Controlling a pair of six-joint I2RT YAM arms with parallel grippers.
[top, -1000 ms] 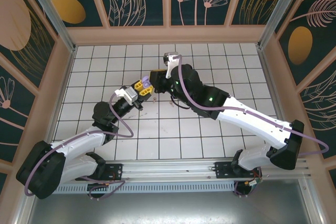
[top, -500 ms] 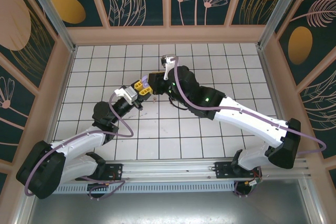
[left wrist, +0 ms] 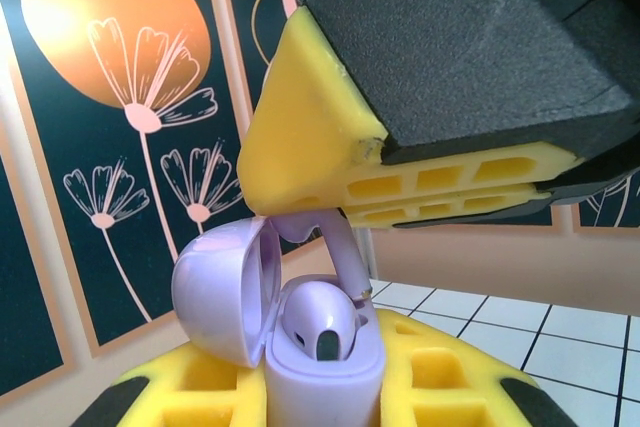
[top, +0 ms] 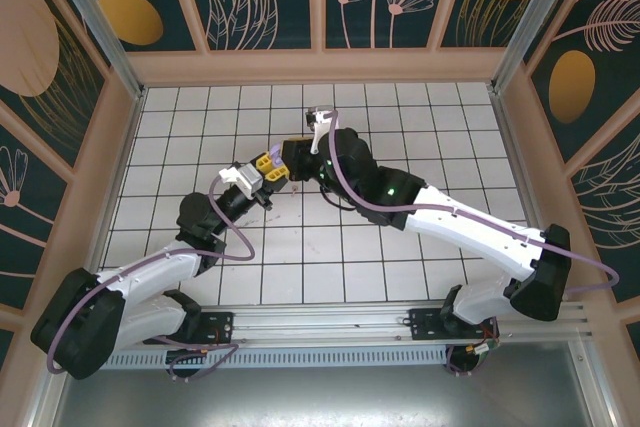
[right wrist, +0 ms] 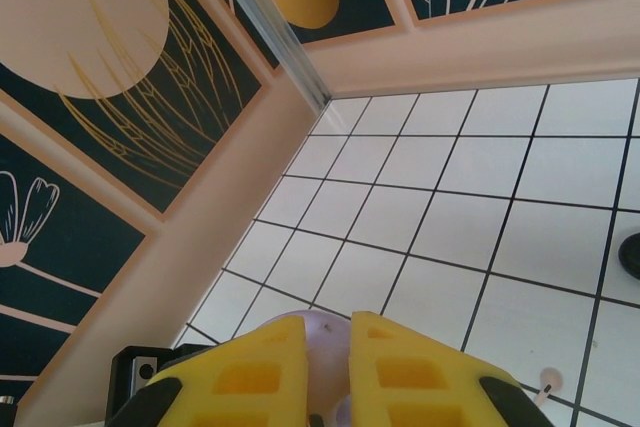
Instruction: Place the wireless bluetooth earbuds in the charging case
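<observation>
Since a second ago our right arm has edged down. Our right gripper [right wrist: 347,332], fingers nearly pressed together, pinches a purple earbud [left wrist: 343,255] over the open purple charging case [left wrist: 300,372]. Our left gripper [left wrist: 325,387] clamps that case mid-worktop [top: 200,117], with the twin earbud [left wrist: 318,319] seated inside. Open tiles reach every edge.

Bright even light, soft shadows, close foreground blurred

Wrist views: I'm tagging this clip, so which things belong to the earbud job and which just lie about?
Job: case in left gripper; seated earbud; held earbud in right gripper.
Lying about: black thing at frame edge; pale bit, too small to identify.
</observation>
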